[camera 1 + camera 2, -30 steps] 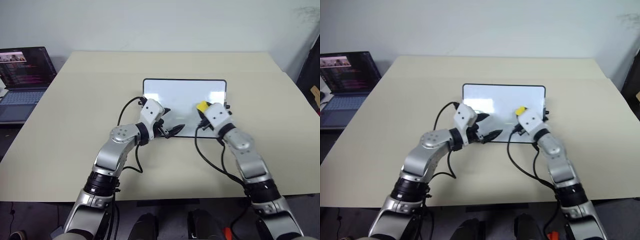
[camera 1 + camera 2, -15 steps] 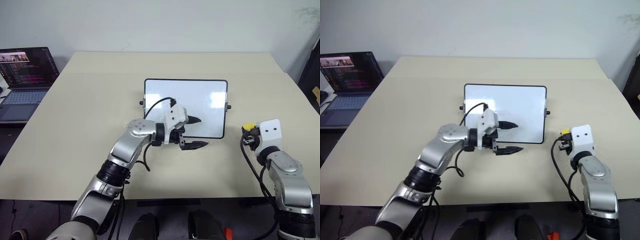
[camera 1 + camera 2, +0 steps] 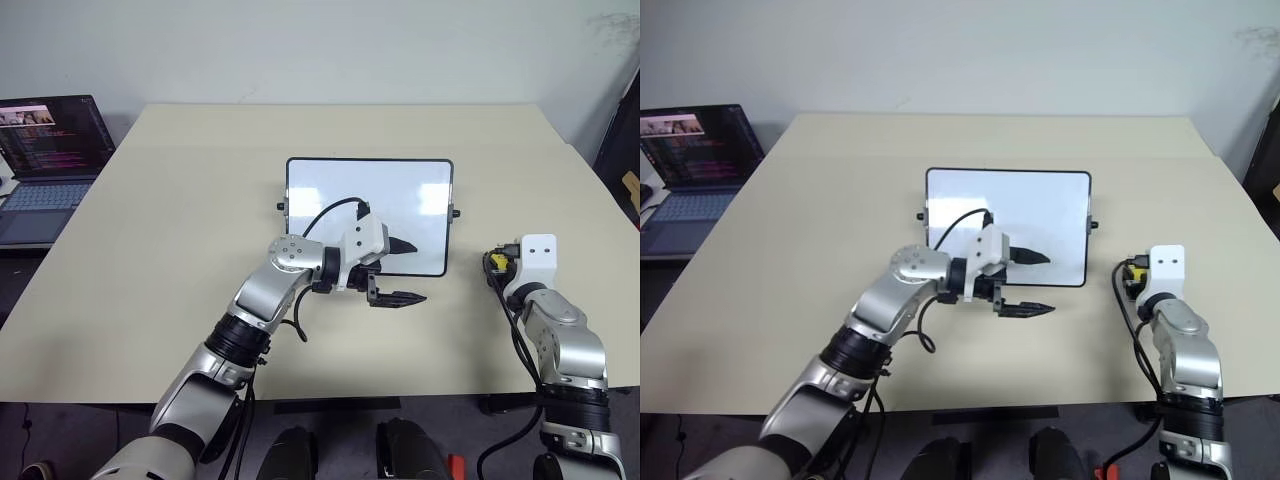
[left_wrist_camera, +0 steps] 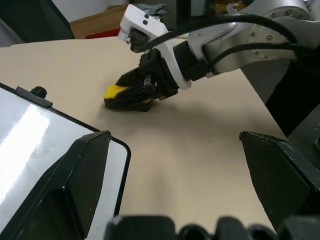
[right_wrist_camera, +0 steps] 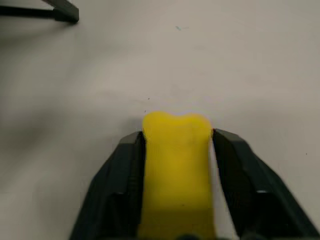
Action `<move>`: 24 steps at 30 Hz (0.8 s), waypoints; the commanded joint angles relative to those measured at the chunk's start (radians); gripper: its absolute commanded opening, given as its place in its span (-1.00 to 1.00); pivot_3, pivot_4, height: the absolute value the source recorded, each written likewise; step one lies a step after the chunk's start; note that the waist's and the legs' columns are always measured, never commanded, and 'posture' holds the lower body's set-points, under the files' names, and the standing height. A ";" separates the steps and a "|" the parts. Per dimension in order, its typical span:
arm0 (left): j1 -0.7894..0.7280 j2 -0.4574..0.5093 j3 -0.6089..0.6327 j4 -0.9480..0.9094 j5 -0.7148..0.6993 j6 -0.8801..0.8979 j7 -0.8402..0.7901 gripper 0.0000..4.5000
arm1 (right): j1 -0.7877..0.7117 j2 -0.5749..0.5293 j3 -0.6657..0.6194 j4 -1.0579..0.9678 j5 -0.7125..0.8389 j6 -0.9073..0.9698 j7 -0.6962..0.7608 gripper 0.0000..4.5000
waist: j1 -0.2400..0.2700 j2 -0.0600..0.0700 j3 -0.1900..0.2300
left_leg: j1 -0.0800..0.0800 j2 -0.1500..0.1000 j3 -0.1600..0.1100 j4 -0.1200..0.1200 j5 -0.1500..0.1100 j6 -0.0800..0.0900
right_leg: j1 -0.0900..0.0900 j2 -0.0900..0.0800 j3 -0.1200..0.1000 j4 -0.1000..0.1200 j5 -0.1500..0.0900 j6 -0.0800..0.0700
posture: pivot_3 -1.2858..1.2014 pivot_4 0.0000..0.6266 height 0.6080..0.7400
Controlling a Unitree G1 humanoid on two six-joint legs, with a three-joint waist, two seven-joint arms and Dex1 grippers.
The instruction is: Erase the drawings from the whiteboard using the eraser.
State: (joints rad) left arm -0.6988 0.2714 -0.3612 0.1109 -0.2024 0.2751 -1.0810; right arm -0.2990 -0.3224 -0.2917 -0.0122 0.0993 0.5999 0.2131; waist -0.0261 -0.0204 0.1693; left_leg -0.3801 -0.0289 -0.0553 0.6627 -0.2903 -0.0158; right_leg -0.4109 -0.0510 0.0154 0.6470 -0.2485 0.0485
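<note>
I have the small bright yellow rectangular eraser (image 5: 176,170) between the two black fingers (image 5: 116,190) of the right claw (image 4: 134,96), low over the beige surface (image 3: 180,250) and well to the right of the small glossy whiteboard with its thin black frame (image 3: 368,190). The fingers press both sides of the block, so I count it as held, though the grip looks not very tight. The left claw (image 3: 398,272) stands wide open and empty over the lower right corner of the board. I see no drawings on the white face from the head views — glare hides part of it. My judgement: the step is to set the eraser down. I would lower it until it rests flat, then open slowly — otherwise it may tip.
</note>
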 commanded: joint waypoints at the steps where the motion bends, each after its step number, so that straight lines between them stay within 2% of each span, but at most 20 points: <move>1: 0.005 -0.009 -0.003 -0.044 0.004 -0.017 0.007 1.00 | -0.018 -0.006 -0.022 -0.022 0.026 -0.036 -0.011 0.59 | 0.000 0.000 0.000 | 0.000 0.000 0.000 0.000 0.000 0.000 | 0.000 0.000 0.000 0.000 0.000 0.000 | 0.03 -0.52 1.00; 4: 0.012 -0.019 0.007 -0.046 0.011 -0.022 0.036 1.00 | -0.017 -0.004 -0.029 -0.058 0.040 -0.055 -0.016 0.99 | 0.000 0.000 0.000 | 0.000 0.000 0.000 0.000 0.000 0.000 | 0.000 0.000 0.000 0.000 0.000 0.000 | 0.03 -0.52 1.00; 7: 0.025 -0.022 0.027 -0.060 0.014 -0.020 0.078 1.00 | 0.002 -0.015 -0.018 -0.146 0.060 -0.067 -0.002 0.99 | 0.000 0.000 0.000 | 0.000 0.000 0.000 0.000 0.000 0.000 | 0.000 0.000 0.000 0.001 0.000 0.000 | 0.03 -0.52 1.00; 9: 0.057 -0.014 0.067 -0.089 0.007 0.000 0.135 1.00 | 0.036 -0.005 -0.009 -0.284 0.119 -0.032 0.032 0.99 | 0.000 0.001 0.000 | 0.000 0.000 0.000 0.000 0.000 0.000 | 0.000 0.000 0.000 0.000 0.000 0.000 | 0.03 -0.52 1.00; 12: 0.140 0.015 0.134 -0.172 -0.016 0.050 0.206 1.00 | 0.122 0.019 0.015 -0.478 0.207 0.026 0.064 0.99 | -0.004 0.002 -0.001 | 0.000 0.002 0.000 0.000 0.000 0.001 | 0.000 -0.001 0.001 0.000 0.000 0.000 | 0.03 -0.52 1.00; 15: 0.254 0.034 0.221 -0.287 -0.036 0.107 0.304 1.00 | 0.235 0.052 0.067 -0.599 0.215 -0.001 0.056 0.99 | -0.003 0.002 -0.001 | 0.000 0.002 -0.001 0.000 -0.001 0.001 | 0.000 -0.002 0.001 0.000 0.000 0.000 | 0.03 -0.52 1.00; 20: 0.486 0.008 0.440 -0.483 -0.041 0.167 0.561 1.00 | 0.431 0.161 0.192 -0.574 0.138 -0.227 0.036 0.99 | 0.000 0.002 -0.001 | 0.000 0.002 -0.001 0.001 -0.001 0.001 | 0.000 -0.003 0.002 0.000 0.000 0.000 | 0.03 -0.52 1.00; 24: 0.621 -0.026 0.495 -0.575 0.027 0.145 0.718 1.00 | 0.488 0.199 0.199 -0.474 0.172 -0.369 0.097 0.99 | 0.001 0.002 -0.002 | 0.003 0.002 -0.002 0.001 -0.001 0.001 | 0.003 -0.003 0.002 0.000 0.000 0.000 | 0.03 -0.52 1.00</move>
State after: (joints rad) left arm -0.0813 0.2596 0.1247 -0.3948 -0.1988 0.4462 -0.4175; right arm 0.1936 -0.1258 -0.0799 -0.4874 0.2553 0.3049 0.2863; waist -0.0255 -0.0184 0.1677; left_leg -0.3765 -0.0275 -0.0568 0.6637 -0.2913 -0.0149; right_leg -0.4071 -0.0541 0.0167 0.6470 -0.2484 0.0485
